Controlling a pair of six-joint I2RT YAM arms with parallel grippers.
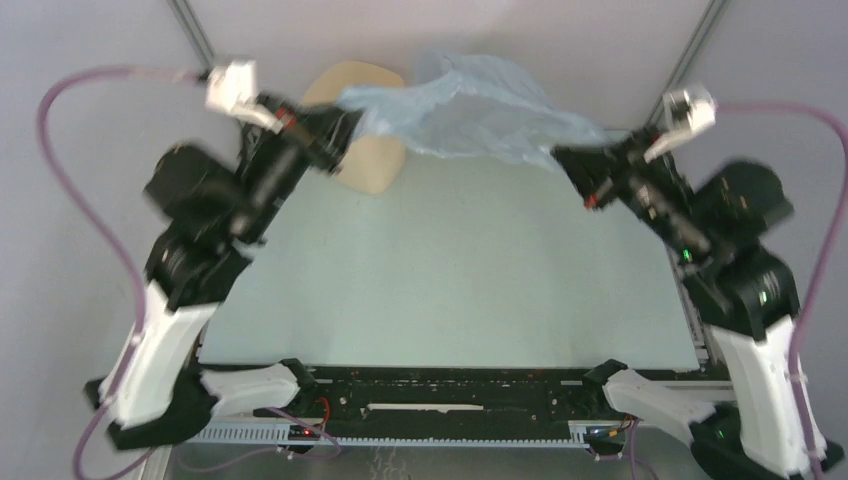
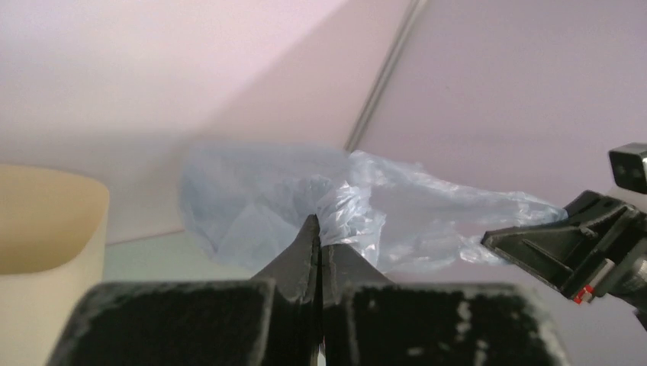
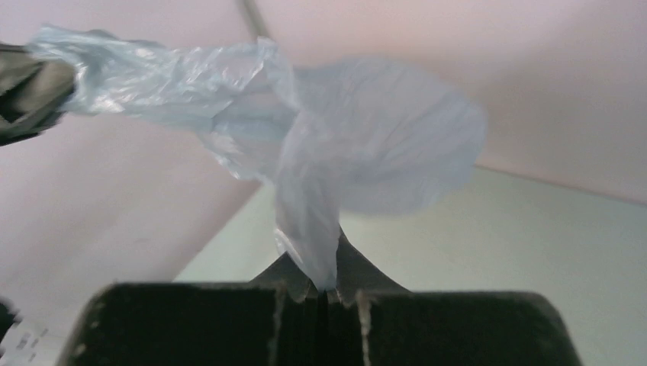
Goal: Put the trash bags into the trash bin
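Note:
The pale-blue trash bag (image 1: 480, 115) hangs stretched in the air between both grippers, above the far part of the table. My left gripper (image 1: 352, 128) is shut on its left end, to the right of the cream-beige trash bin (image 1: 372, 165), which stands at the far left. My right gripper (image 1: 566, 160) is shut on the bag's right end. In the left wrist view the bag (image 2: 305, 206) bunches at my closed gripper (image 2: 320, 232), with the bin (image 2: 46, 229) at left. In the right wrist view the bag (image 3: 358, 152) rises from my closed gripper (image 3: 326, 263).
The pale green table top (image 1: 450, 280) lies below the bag. Grey walls with metal frame posts (image 1: 195, 35) close off the back corners. The right gripper (image 2: 564, 244) shows at the right edge of the left wrist view.

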